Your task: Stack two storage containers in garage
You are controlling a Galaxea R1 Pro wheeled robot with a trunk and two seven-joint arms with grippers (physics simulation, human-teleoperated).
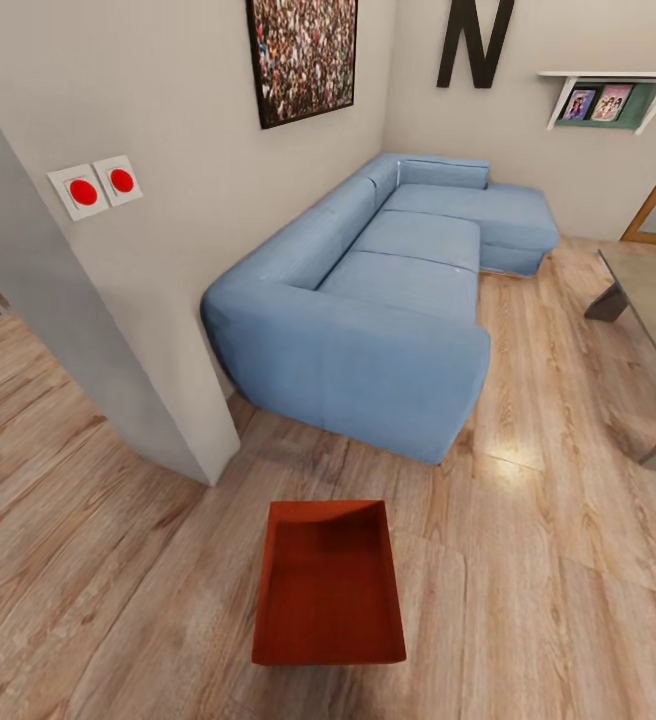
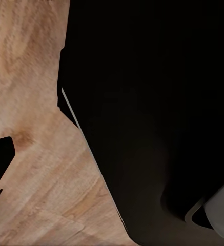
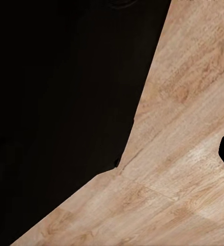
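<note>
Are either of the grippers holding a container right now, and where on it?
No, neither is. One storage container sits low in the head view, over the wood floor.

Blue sectional sofa (image 1: 388,290) against pale walls (image 1: 168,90) (light wood-plank floor (image 1: 568,560)).

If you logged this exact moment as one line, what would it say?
room: living room | storage container: open, empty, on wood-plank floor | ahead: blue sofa | grippers: no container held

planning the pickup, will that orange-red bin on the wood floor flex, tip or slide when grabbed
The storage container looks empty and thin-walled, so probably light and possibly a bit flexible. Its flat, boxy base should resist tipping. On the smooth wood floor it may slide if pushed.
</note>
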